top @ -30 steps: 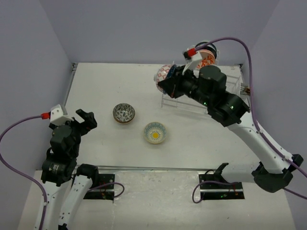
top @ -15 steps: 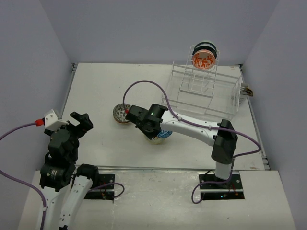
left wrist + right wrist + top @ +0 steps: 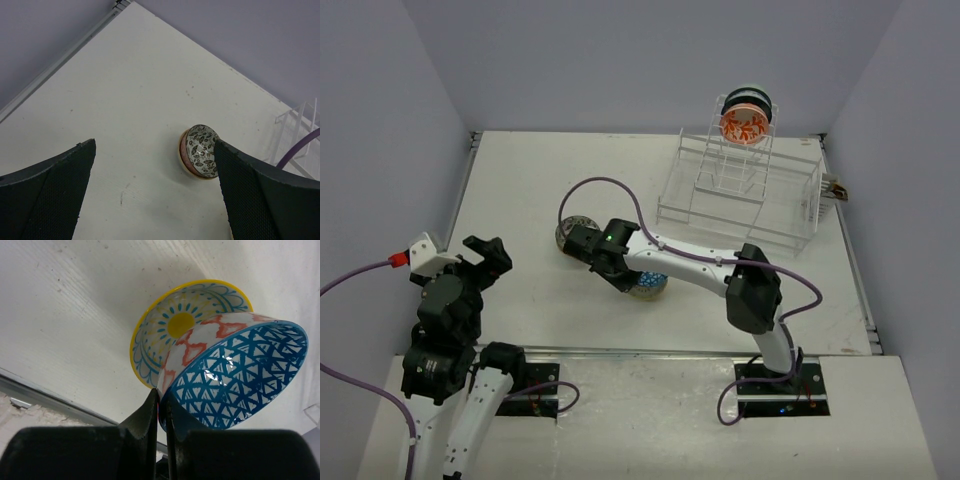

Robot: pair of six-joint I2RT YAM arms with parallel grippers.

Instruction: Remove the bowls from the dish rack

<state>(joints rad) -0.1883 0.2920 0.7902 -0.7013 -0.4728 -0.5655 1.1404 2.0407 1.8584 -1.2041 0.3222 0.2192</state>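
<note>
My right gripper [image 3: 160, 401] is shut on the rim of a bowl with blue triangles inside and a red-and-white outside [image 3: 235, 375]. It holds that bowl tilted over a yellow-rimmed bowl [image 3: 175, 322] on the table. In the top view the right gripper [image 3: 623, 274] and the blue bowl [image 3: 653, 282] are at the table's centre. The clear wire dish rack [image 3: 740, 195] stands at the back right, with an orange-patterned bowl [image 3: 744, 126] upright in its top tier and a dark one behind it. My left gripper [image 3: 490, 252] is open and empty at the near left.
A black-and-white leaf-pattern bowl [image 3: 201, 156] sits on the table left of the right gripper, partly hidden by the arm in the top view [image 3: 568, 230]. A purple cable [image 3: 590, 190] loops over the table. Walls close in the table on three sides.
My right arm carried the blue bowl from the rack down to the table centre, over the yellow bowl, then shifted slightly left. The left arm barely moved.
</note>
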